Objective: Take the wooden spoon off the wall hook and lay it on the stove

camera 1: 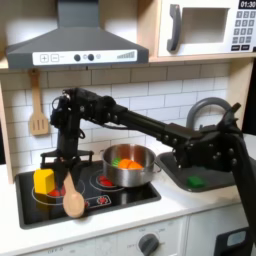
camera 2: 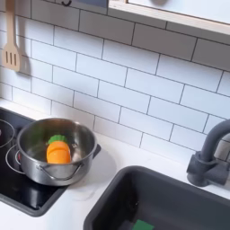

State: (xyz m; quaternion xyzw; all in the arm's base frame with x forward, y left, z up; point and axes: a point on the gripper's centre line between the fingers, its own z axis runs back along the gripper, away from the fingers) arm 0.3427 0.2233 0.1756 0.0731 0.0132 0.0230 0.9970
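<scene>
Nearest me, the wooden spoon (camera 1: 73, 196) is held bowl-forward over the stove (camera 1: 125, 201), handle running back and up toward my gripper (camera 1: 59, 166) just behind it. My jaws grip that handle. Farther back, the slotted spatula (camera 1: 38, 104) hangs on the wall.

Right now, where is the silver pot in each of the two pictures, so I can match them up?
First exterior view: the silver pot stands near the middle, on the right part of the stove.
Second exterior view: the silver pot sits at the lower left, on the stove.
Shared landmark: the slotted spatula, hanging up and to the left of the pot in both exterior views.
</scene>
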